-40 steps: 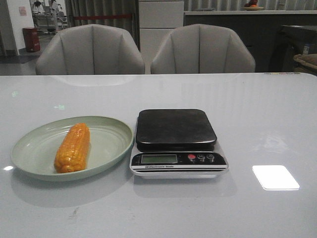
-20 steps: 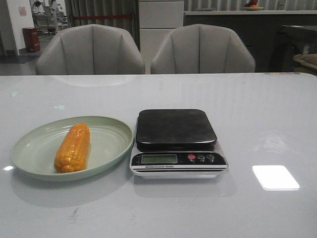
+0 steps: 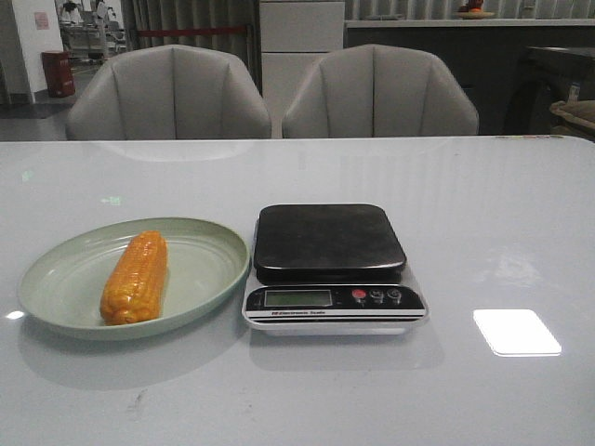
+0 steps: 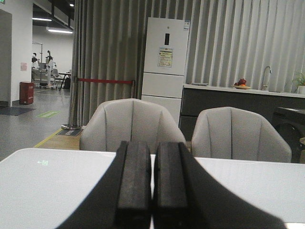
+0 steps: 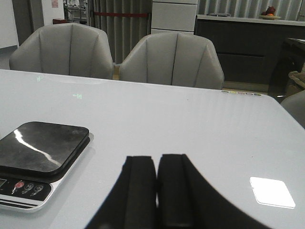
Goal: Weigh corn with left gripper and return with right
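The orange-yellow corn [image 3: 136, 277] lies lengthwise on the pale green plate [image 3: 56, 279] at the table's left front. The scale [image 3: 331, 268] with a black top stands just right of the plate; it also shows in the right wrist view [image 5: 40, 160]. My left gripper [image 4: 152, 145] is slightly open and empty, held level above the table and facing the chairs. My right gripper [image 5: 157, 160] is slightly open and empty, well above the table to the right of the scale. Neither gripper shows in the front view. The corn is out of both wrist views.
Two grey chairs [image 3: 167, 93] stand behind the table's far edge. A bright patch of reflected light [image 3: 516, 332] lies on the table right of the scale. A white fridge [image 4: 164, 62] and a dark counter stand far behind.
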{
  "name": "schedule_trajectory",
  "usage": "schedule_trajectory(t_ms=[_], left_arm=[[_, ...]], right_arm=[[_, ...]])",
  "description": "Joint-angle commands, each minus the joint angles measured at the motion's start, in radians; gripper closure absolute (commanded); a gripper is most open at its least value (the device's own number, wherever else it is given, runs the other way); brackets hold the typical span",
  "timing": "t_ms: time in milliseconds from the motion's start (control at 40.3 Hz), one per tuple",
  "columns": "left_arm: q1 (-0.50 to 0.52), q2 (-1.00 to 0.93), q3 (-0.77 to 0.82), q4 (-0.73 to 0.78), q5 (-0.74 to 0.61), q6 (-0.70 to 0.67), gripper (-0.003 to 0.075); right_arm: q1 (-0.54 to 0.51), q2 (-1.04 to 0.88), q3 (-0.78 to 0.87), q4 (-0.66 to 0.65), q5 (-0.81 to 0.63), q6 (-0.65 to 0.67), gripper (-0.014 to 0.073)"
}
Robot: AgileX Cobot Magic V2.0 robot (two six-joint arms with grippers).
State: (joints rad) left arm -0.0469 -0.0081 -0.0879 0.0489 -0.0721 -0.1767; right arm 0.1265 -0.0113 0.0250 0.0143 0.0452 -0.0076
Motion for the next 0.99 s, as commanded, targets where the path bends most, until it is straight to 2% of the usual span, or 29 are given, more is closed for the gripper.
schedule_trajectory(t_ms=[0,149,273,695,795,969], left_arm=[[-0.002,0.031,-0.13,-0.012,0.06,-0.013,0.0599],[-0.002,0.11,-0.287,-0.012,0.282,-0.013,0.0599],[-0.002,0.168,-0.357,-0.03,0.39,-0.013,0.0599],[-0.002,0.22,-0.335,-0.044,0.383,-0.013,0.0582],[-0.002,0.238,-0.335,-0.042,0.385,-0.013,0.0482],[-0.019,0.286,-0.337,-0.042,0.385,-0.013,0.0162]], right_arm=[[0.0,-0.019,0.005,-0.014,-0.081,0.001,0.0426],[0.0,-0.019,0.005,-0.014,-0.081,0.008,0.0428],[0.0,-0.019,0.005,-0.014,-0.081,0.008,0.0428],[0.0,-0.019,0.005,-0.014,-0.081,0.008,0.0428],[0.0,-0.019,0.005,-0.014,-0.081,0.008,0.0428],[0.0,-0.019,0.005,-0.014,-0.081,0.008,0.0428]])
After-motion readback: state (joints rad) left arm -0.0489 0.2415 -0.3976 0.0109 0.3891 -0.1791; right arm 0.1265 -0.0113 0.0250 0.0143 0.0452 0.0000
